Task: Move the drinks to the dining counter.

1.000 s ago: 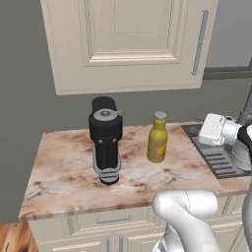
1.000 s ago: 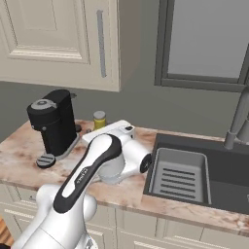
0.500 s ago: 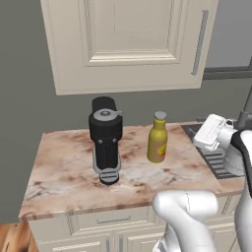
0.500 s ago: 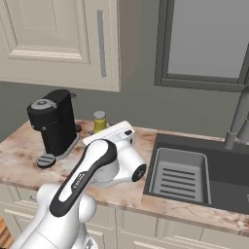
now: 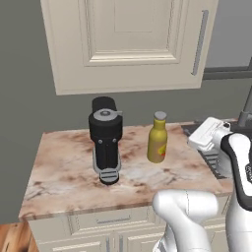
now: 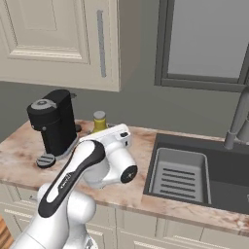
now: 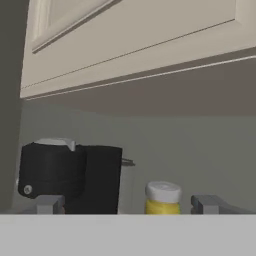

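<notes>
Where cabinets [image 5: 128,39] overhang: marble counter [image 5: 64,172].

Even, soft rendered light — no glare, faint shadows; hand view slightly blurred.

A black coffee machine [image 5: 105,138] stands upright on the marble table [image 5: 64,172], toward its left, with a round drip base at its foot. Above hangs a cream panelled cabinet [image 5: 128,39] with a long bar handle [image 5: 199,42]. To the right, a dark sink [image 6: 194,170] is set into the table, a grey faucet [image 6: 238,121] at its far right.
</notes>
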